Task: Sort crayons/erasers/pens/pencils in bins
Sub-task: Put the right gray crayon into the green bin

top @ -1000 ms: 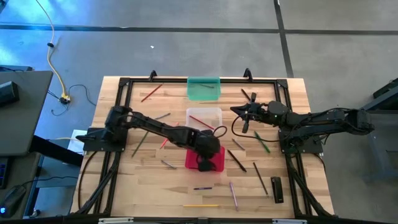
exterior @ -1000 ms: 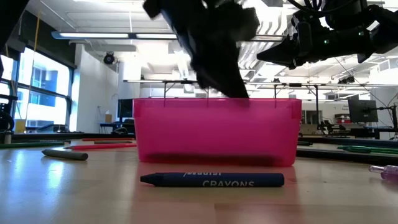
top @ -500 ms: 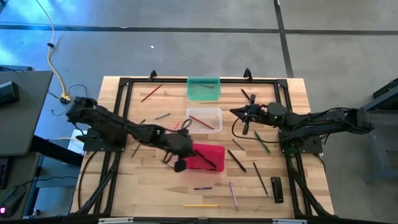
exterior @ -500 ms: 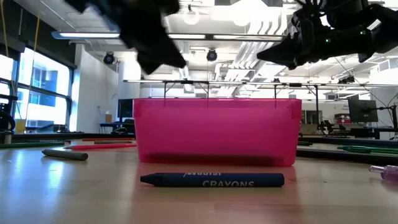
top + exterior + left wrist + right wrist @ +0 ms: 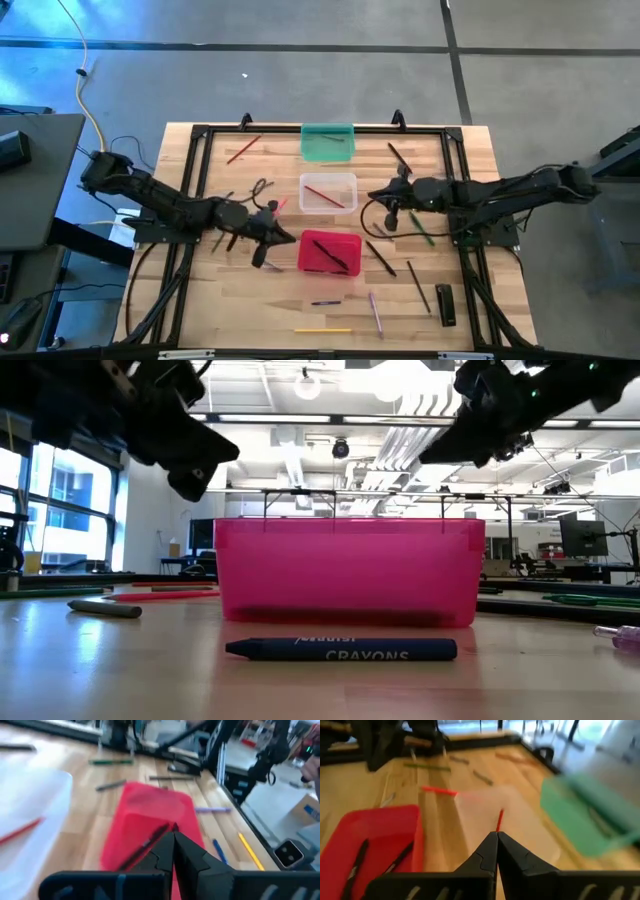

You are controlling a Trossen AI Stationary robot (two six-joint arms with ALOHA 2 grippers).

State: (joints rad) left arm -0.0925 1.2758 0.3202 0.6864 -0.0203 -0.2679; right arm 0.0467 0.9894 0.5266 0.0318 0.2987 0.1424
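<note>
Three bins stand in a row down the table's middle: the teal green one (image 5: 327,142) farthest, the clear one (image 5: 328,192) holding a red pencil (image 5: 320,193), and the red one (image 5: 330,252) nearest, holding dark pens (image 5: 357,861). My left gripper (image 5: 285,240) hovers shut and empty just left of the red bin, pointing at it (image 5: 173,845). My right gripper (image 5: 385,195) hangs shut and empty just right of the clear bin, pointing across it (image 5: 496,844). Both show above the red bin (image 5: 345,570) in the low view.
Loose sticks lie around the bins: a red pencil (image 5: 243,150) far left, black pens (image 5: 380,257) and green pencils (image 5: 418,228) on the right, a pink pencil (image 5: 375,312), a yellow pencil (image 5: 322,329) and a blue crayon (image 5: 340,649) near the front. A black frame (image 5: 200,135) rims the table.
My left gripper has drawn back from above the red bin toward the table's left edge, tipping up from pointing down to nearly level; the pens now show uncovered in the bin. My right gripper has swung slightly toward the near edge beside the clear bin.
</note>
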